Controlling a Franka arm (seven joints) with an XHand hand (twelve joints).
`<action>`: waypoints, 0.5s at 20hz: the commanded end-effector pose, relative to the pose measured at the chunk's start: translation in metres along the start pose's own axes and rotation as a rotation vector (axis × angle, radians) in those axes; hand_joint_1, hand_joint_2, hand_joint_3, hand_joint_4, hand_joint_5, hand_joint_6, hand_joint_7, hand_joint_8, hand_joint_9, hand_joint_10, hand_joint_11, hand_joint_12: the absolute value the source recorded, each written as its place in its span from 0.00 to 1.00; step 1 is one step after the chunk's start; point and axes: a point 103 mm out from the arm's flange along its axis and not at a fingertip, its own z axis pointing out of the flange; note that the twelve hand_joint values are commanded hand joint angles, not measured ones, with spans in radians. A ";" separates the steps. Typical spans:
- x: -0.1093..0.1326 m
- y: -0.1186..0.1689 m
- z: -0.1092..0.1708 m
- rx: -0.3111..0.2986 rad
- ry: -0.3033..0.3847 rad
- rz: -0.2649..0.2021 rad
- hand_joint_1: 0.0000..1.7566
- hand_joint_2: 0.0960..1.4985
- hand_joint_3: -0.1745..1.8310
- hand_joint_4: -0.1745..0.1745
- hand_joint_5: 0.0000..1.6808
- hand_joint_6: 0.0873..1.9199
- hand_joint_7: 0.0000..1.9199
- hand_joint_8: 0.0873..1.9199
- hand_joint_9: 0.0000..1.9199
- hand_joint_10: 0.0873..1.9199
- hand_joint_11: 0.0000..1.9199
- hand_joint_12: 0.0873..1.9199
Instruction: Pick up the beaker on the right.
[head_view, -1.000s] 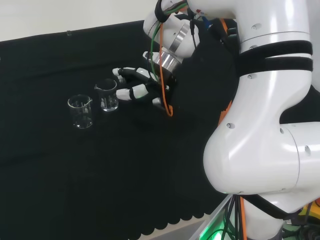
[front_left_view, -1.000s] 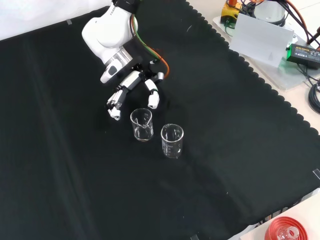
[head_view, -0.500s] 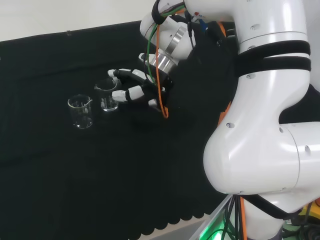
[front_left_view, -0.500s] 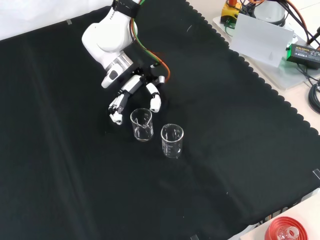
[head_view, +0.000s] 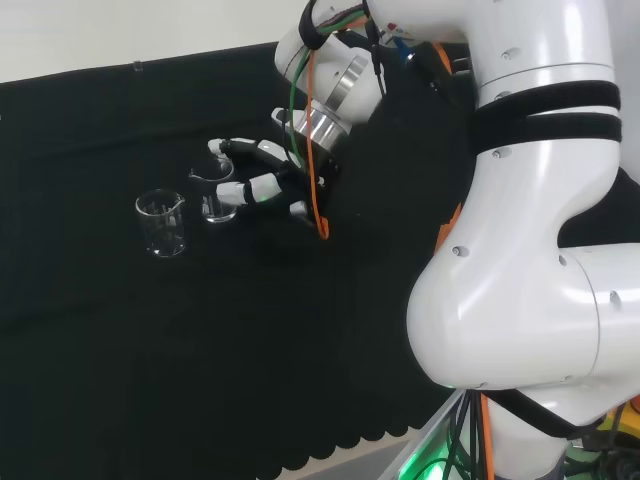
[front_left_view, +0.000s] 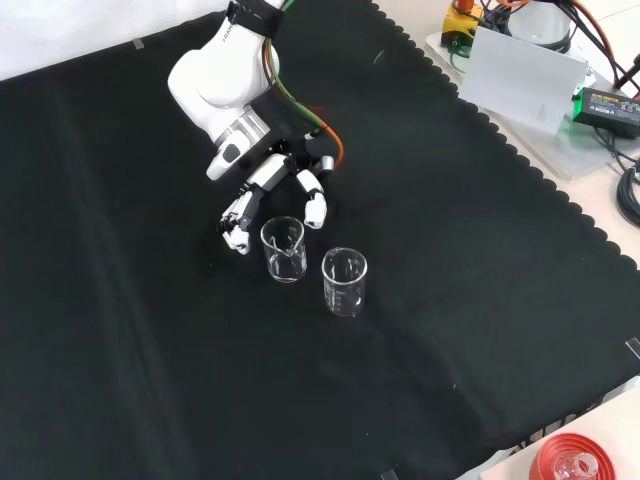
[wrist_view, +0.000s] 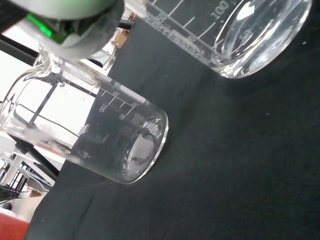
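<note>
Two clear glass beakers stand upright on the black cloth (front_left_view: 450, 300), side by side and a little apart. In the head view the right-hand beaker (head_view: 218, 196) is the one just next to the robot's hand (head_view: 268, 172); in the front view this same beaker (front_left_view: 283, 248) stands up and to the left of its neighbour, right under the hand (front_left_view: 272, 185). It rests on the cloth, not lifted, and looks empty.

The hand is spread around it with the fingers only gently bent. In the front view one set of fingers (front_left_view: 237, 218) reaches down on the beaker's left side, and another finger (front_left_view: 315, 206) comes down above its upper right rim, so the glass sits in the gap between them. I cannot make out any finger actually pressing on the glass; the hand looks open around it rather than clamped.

The other beaker (front_left_view: 344, 282) stands free, lower and to the right in the front view, and at the left in the head view (head_view: 163, 223), clear of the hand.

From the wrist, both beakers appear close up, one (wrist_view: 100, 132) with printed graduation marks on its wall, the base of the other (wrist_view: 250, 35) beyond it.

The white arm (head_view: 540, 250) rises large at the right of the head view, with orange and green cables running along the wrist.
</note>
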 end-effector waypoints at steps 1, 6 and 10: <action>0.004 0.002 0.005 -0.009 -0.001 -0.014 0.51 0.25 0.41 0.22 0.16 0.00 0.10 0.35 0.18 0.34 0.00 0.58; 0.003 0.003 0.013 -0.010 0.013 -0.009 0.51 0.25 0.42 0.22 0.17 0.00 0.12 0.35 0.19 0.34 0.00 0.59; 0.002 0.004 0.018 -0.013 0.029 -0.006 0.52 0.25 0.42 0.22 0.19 0.00 0.14 0.35 0.20 0.34 0.00 0.60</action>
